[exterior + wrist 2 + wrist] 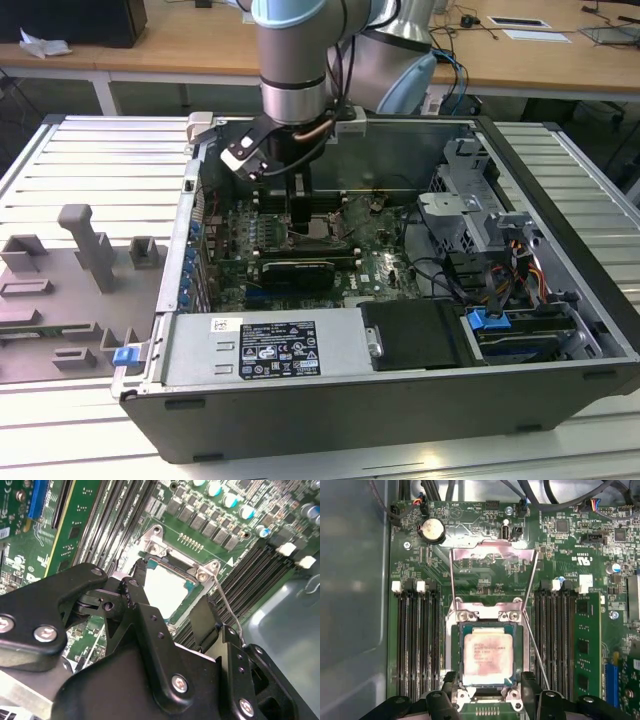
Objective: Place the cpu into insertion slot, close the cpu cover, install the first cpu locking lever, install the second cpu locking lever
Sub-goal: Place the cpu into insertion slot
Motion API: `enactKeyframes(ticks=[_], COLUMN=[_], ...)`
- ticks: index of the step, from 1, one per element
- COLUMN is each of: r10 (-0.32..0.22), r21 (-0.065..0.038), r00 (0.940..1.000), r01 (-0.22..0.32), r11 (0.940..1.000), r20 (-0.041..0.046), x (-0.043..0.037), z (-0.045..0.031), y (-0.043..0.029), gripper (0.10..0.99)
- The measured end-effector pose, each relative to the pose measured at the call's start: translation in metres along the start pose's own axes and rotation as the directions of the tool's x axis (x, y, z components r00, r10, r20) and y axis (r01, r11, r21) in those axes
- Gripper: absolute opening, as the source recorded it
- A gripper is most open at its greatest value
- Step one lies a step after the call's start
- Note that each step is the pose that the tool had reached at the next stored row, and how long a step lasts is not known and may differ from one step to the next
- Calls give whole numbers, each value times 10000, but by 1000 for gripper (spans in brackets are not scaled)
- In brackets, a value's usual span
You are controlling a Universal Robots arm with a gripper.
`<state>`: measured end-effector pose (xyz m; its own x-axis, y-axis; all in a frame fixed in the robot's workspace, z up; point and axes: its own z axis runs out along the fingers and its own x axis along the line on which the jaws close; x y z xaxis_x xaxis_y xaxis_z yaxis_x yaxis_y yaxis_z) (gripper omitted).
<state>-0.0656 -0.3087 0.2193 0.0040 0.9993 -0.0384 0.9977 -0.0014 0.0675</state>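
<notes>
The cpu (487, 656) lies flat in the insertion slot (456, 645), its silver-grey top facing up; it is also seen between the fingers (202, 617) in the second wrist view. The cpu cover (492, 550) stands swung open beyond the socket, the board showing through its cut-out. A thin wire locking lever (536, 655) stands raised beside the socket. My gripper (490, 685) is open, its two black fingers straddling the near edge of the cpu with a gap on each side. In the exterior view the gripper (300, 215) hangs low over the motherboard inside the computer case.
Black memory slots (417, 640) flank the socket, with a green memory module (587, 645) on one side. A coin battery (432, 530) sits past the cover. The case walls, power supply (265, 350) and drive cage (470, 200) hem the board in. A grey fixture plate (70, 280) lies outside.
</notes>
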Motion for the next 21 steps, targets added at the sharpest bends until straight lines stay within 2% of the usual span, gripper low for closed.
enactKeyframes(ticks=[4, 16, 21], r10=[0, 1, 0], r21=[1, 1, 1], r00=[10000, 10000, 10000], r01=[0, -1, 0], r11=[10000, 10000, 10000], r20=[0, -19, -19], x=[0, -1, -1], z=[-7, -35, -38], y=[-83, -166, -176], gripper=[616, 616, 616])
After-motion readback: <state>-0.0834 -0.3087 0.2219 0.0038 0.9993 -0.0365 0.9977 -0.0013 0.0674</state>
